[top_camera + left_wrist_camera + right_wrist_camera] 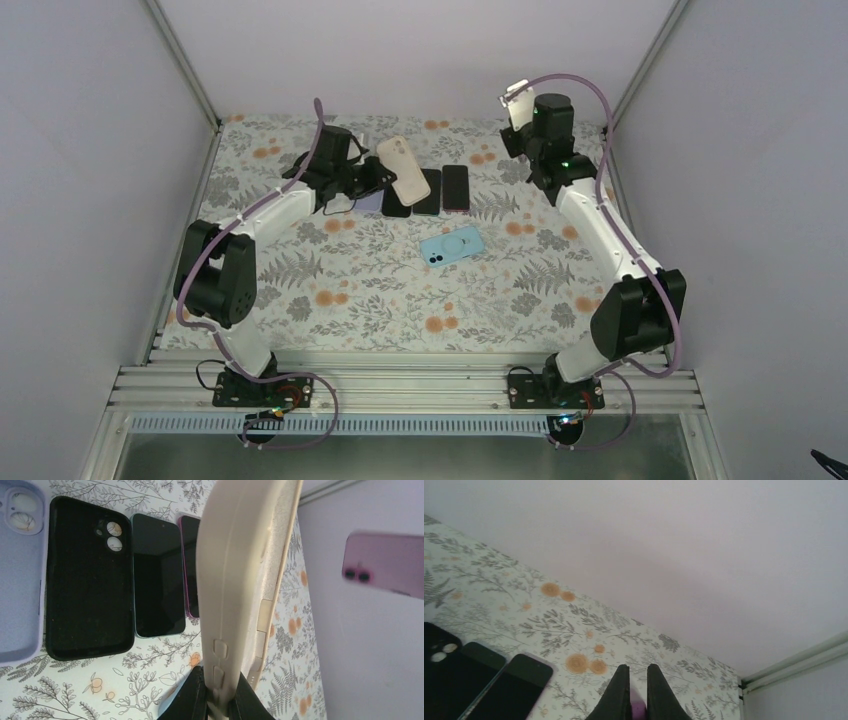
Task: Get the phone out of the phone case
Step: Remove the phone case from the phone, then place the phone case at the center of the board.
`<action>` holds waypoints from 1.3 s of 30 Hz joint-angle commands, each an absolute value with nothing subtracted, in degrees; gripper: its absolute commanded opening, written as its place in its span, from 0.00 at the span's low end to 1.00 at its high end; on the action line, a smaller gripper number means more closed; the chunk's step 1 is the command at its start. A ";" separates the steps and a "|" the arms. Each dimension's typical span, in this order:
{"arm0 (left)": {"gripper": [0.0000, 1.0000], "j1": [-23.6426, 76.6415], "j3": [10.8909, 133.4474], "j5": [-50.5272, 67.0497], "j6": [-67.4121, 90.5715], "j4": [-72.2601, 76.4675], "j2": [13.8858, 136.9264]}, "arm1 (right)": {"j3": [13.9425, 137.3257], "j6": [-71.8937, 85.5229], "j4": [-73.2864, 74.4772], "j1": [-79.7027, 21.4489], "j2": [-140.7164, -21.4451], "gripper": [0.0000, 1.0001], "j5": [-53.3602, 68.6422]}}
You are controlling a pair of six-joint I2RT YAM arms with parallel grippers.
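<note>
1. The beige phone case [235,580] is gripped at its edge by the closed left tool [220,692] and is raised above the desk [380,290].
2. The pink phone [382,565], apparently pinched in the closed right tool [638,682], is held high, well apart from the case.

Nothing legible shows on the phone case [235,580] or the phone [382,565].
</note>
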State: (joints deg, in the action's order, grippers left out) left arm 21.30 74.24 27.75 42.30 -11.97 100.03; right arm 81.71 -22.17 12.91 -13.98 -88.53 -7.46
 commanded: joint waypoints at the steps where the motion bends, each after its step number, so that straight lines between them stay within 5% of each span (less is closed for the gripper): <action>1: 0.02 20.69 74.98 29.71 36.33 -11.75 98.66 | 82.26 -20.02 10.78 -15.30 -85.08 0.04 -5.89; 17: 0.02 13.60 76.46 31.22 17.24 -16.82 94.73 | 78.92 -19.29 13.30 -15.33 -79.51 0.04 -2.16; 30: 0.02 4.43 82.79 50.27 -7.93 -31.56 98.91 | 77.41 -18.33 20.83 -14.74 -77.98 0.04 5.99; 39: 0.02 -2.16 92.09 48.79 -22.62 -45.68 108.97 | 75.65 -18.96 25.86 -12.99 -77.14 0.25 13.39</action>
